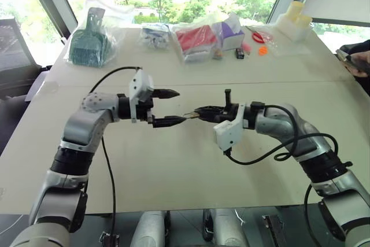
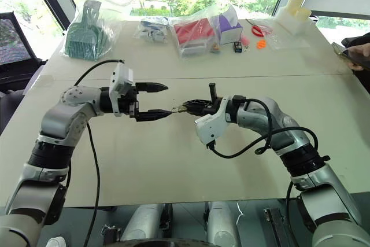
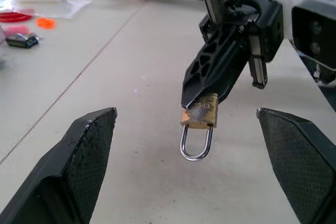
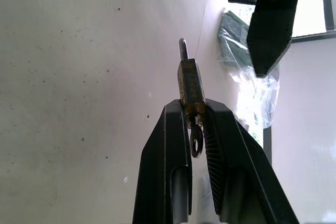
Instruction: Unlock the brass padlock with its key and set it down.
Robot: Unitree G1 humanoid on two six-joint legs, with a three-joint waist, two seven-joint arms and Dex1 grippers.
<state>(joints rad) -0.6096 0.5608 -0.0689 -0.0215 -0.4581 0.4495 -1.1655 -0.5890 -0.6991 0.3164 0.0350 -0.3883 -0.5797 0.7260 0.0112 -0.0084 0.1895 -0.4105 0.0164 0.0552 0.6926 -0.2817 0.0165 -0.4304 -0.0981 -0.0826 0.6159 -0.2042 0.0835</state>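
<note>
Right gripper (image 4: 194, 113) was clamped on the brass padlock (image 3: 200, 115) above the table (image 1: 173, 160), shackle toward the left gripper (image 1: 171, 107), whose fingers stood spread apart and touched nothing; the key (image 4: 196, 141) sat in the lock's base between the right fingers.

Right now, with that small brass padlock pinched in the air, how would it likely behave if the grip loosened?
The small brass padlock looks solid metal, so probably dense for its size. The right end effector pinches just its body end, so it may slip or pivot. Its thin silvery key sits in the keyhole and would likely go along.
</note>
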